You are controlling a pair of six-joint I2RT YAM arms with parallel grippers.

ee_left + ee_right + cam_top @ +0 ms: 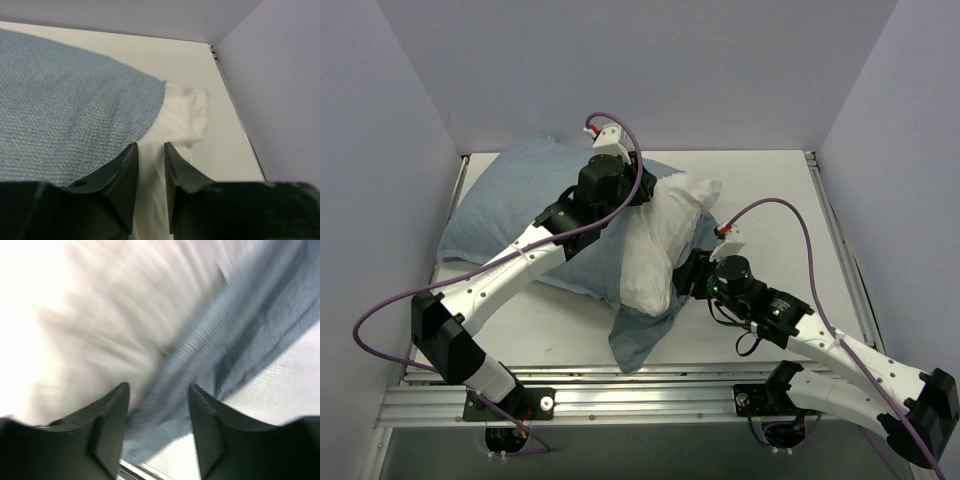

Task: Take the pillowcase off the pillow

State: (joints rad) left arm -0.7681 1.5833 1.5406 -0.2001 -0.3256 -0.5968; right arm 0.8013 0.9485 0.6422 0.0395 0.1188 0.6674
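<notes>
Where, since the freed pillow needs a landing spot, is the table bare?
Bare table lies on the right, between the pillow and the right rail, and in a near-left strip between the pillowcase and the front rail. Crowded: centre and far left, under fabric, left arm and right arm.

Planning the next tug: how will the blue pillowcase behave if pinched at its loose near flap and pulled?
Probably floppy: the pillowcase drapes in folds and its flap lies limp on the table. Likely light, being thin cloth. It may drag the pillow along, since that sits partly inside.
</notes>
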